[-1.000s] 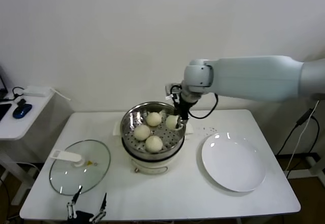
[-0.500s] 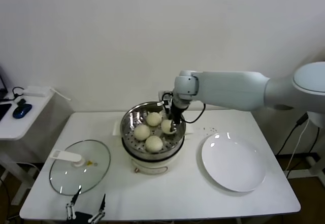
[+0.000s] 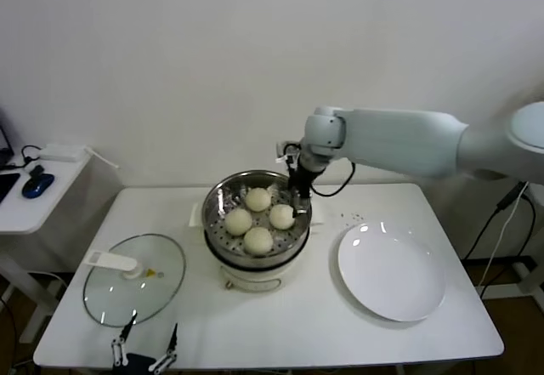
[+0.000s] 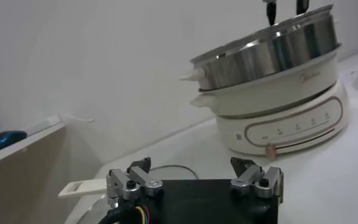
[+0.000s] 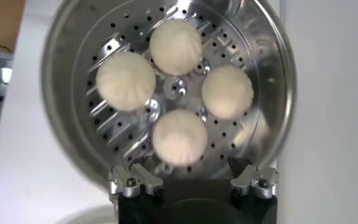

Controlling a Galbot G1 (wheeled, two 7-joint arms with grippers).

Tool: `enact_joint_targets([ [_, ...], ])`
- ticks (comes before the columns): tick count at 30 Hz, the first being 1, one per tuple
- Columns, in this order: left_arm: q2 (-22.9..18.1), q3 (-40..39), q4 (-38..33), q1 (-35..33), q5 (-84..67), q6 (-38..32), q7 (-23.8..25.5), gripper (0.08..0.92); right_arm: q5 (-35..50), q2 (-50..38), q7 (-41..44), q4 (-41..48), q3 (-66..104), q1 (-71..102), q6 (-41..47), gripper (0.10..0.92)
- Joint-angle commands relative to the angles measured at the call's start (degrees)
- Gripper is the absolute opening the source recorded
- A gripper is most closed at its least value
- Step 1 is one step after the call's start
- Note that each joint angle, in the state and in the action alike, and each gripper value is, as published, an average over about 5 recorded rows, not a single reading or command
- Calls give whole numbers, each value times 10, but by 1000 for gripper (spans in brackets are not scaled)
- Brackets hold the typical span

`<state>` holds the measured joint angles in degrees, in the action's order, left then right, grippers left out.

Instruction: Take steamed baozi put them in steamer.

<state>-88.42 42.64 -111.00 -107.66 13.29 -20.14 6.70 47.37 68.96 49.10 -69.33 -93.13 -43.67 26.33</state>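
- right gripper [image 3: 297, 207] over steamer [image 3: 214, 207] rim, fingers spread, holding nothing
- four steamed baozi [image 5: 179, 136] lie inside steamer
- left gripper [image 4: 194, 181] spread, low near table edge

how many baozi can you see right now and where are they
4, all in the steamer: one at the back, one on the left, one on the right beside the right end effector, one at the front. None shows on the plate.
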Motion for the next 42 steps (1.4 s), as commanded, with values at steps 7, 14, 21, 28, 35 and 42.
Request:
enact_joint_targets([
  [7,-3,-10,-6,4,-11,1,-6,823,20,-392,-278,-238,291,120,15,823],
  [14,-7,-21,-1,4,-1,-6,-5,823,23,-551,-485,-388,610,512,-106,823],
  [21,-16,-27,0,3,14,-9,-6,823,-54,-440,-508,-487,1258,1166,-133,823],
  [28,-19,-24,5,-5,24,-15,-8,823,-150,-247,-435,-498,1456,1424,-265,823],
  [35,-21,-28,22,-5,33,-25,-15,823,-220,-87,-426,-479,1405,1541,-429,823],
  [42,-18,-33,22,-8,26,-33,-29,823,-276,26,-453,-458,1328,1534,-513,823],
])
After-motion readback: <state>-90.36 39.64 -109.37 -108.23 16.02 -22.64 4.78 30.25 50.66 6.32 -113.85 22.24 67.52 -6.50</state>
